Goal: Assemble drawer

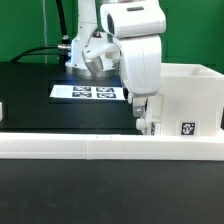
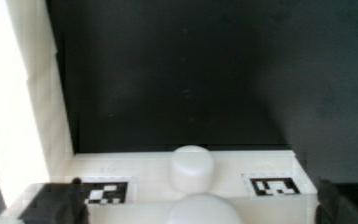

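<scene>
The drawer's large white box housing [image 1: 190, 95] stands at the exterior view's right and bears a square tag [image 1: 187, 128]. My gripper [image 1: 146, 118] hangs low against the housing's left side. In the wrist view a small white tray [image 2: 194, 200] with a rounded knob [image 2: 194, 163] and two tags [image 2: 105, 190] lies between my fingers [image 2: 51, 205]. The fingers stand wide apart, one at each end of the tray's knob face. My gripper [image 2: 197, 208] is open. The second tray's knob is in view.
A long low white rail [image 1: 100, 148] runs across the front, and the housing sits behind it. The marker board [image 1: 95, 93] lies on the black table behind the arm. A white wall [image 2: 19, 100] fills one side of the wrist view.
</scene>
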Robot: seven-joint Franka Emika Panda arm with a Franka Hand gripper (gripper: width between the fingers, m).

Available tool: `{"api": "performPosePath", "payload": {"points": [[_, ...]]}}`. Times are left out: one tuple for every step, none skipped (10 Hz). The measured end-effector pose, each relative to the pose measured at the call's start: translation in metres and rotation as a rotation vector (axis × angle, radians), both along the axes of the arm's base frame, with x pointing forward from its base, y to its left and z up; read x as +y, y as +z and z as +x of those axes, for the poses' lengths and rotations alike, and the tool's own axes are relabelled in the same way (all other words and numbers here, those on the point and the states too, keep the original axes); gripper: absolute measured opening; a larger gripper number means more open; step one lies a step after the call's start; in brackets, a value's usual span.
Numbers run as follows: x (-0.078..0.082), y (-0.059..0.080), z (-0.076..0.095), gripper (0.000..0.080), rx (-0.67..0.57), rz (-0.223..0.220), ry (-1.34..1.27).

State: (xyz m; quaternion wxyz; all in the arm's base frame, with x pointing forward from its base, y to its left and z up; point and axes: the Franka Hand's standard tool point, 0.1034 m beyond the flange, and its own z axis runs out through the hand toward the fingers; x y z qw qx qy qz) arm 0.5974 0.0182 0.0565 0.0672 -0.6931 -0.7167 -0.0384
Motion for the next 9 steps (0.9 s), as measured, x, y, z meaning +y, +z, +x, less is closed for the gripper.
{"api": "performPosePath", "payload": {"points": [[-0.001, 0.000, 0.000, 0.0649, 0.000, 0.000, -0.002], [-0.004, 0.000, 0.001, 0.0649, -0.002, 0.000, -0.007], [-0.004, -0.001, 0.001, 0.0649, 0.000, 0.000, -0.007], [-0.004, -0.001, 0.000, 0.0649, 0.000, 0.000, -0.007], [-0.004, -0.001, 0.000, 0.0649, 0.000, 0.000, -0.007], [-0.004, 0.000, 0.001, 0.0649, 0.000, 0.000, -0.006], [-0.002, 0.005, 0.003, 0.0649, -0.010, 0.000, 0.005], [0.000, 0.010, 0.004, 0.0649, -0.023, 0.000, 0.019], [0.001, 0.010, 0.004, 0.0649, -0.037, -0.001, 0.029]]}}
